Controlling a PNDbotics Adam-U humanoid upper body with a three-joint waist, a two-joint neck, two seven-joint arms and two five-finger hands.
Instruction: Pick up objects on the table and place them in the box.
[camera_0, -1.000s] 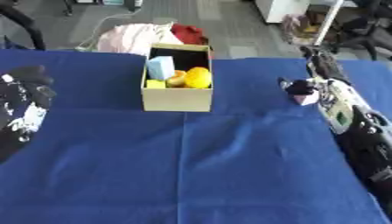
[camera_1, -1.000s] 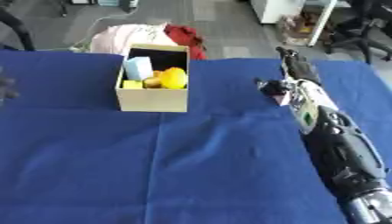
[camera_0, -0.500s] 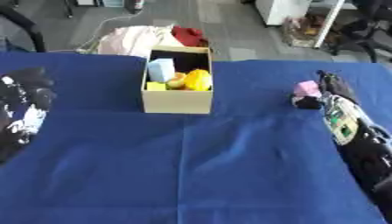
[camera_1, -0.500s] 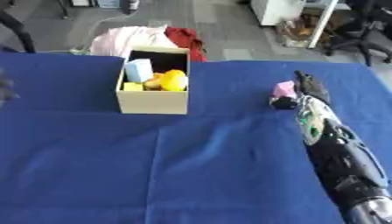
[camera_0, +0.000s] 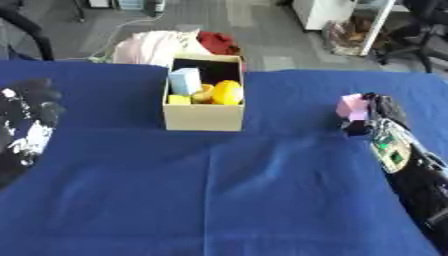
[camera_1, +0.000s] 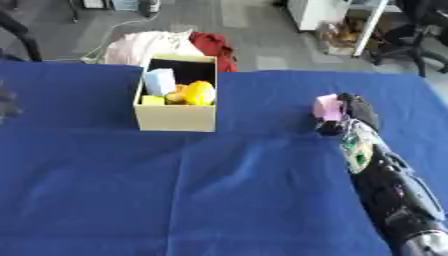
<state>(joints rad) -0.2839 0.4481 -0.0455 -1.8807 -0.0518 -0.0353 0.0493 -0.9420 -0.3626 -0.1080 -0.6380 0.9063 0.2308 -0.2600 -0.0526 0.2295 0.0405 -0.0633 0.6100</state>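
Observation:
A small pink object (camera_0: 353, 106) sits at the right of the blue table, and my right hand (camera_0: 376, 112) is curled round it from the right side. The cardboard box (camera_0: 204, 115) stands at the table's middle back, open at the top. Inside it lie a light blue block (camera_0: 185, 81), a yellow rounded thing (camera_0: 227, 92) and a small yellow piece (camera_0: 179, 99). My left hand (camera_0: 26, 127) rests near the left edge, its fingers relaxed and apart from everything.
The blue cloth (camera_0: 219, 195) covers the whole table. Beyond the far edge lie pink and red cloth bundles (camera_0: 171, 42) on the floor, with office chairs and a shelf behind.
My right hand has drawn back toward me and closed in on the pink object, fingers now curled about it. The left hand and the box have not moved.

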